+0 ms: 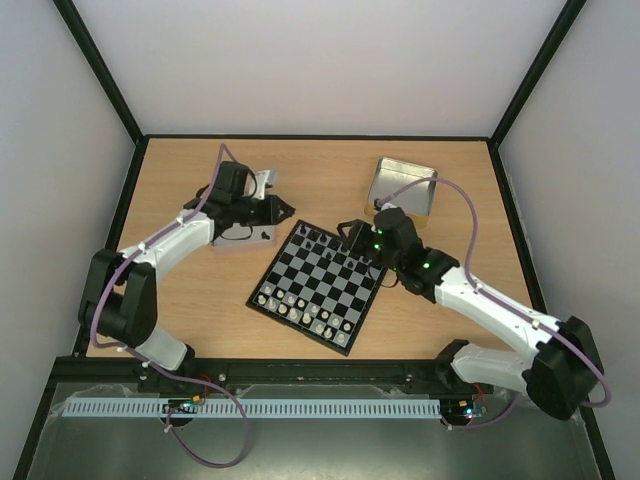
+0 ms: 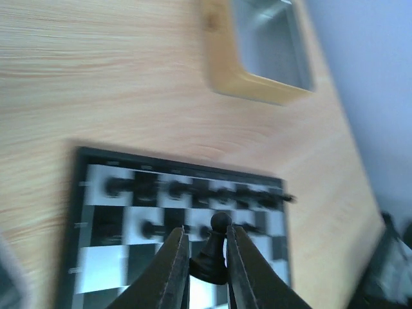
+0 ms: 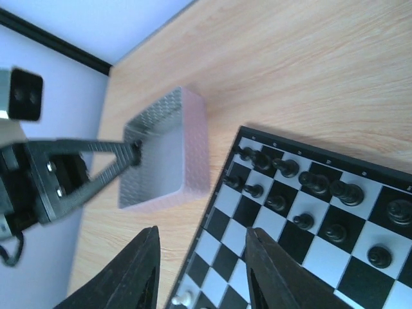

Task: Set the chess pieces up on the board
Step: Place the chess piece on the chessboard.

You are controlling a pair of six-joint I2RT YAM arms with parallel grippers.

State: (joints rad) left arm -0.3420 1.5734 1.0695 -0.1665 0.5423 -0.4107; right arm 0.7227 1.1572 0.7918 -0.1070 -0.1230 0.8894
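Pawn (image 2: 211,257) in left gripper (image 2: 205,233), near tray (image 3: 196,141)

Top view: bright, even, diffuse light from above. Soft, faint shadows lie under both arms on the pale wooden tabletop (image 1: 330,165).

Left wrist view: strong motion blur smears the small black-and-grey checked chessboard (image 2: 109,257) and the shiny rectangular metal tray (image 2: 254,87). The left gripper's dark fingers (image 2: 174,270) and the tiny black pawn (image 2: 211,254) read sharper.

Right wrist view: crisp, with a narrow shadow along the board's far rim.

Black pawn (image 2: 210,252), black-and-grey checked board (image 1: 318,285) — black rim, tan woodgrain table (image 1: 180,170), silver tray (image 1: 404,166)
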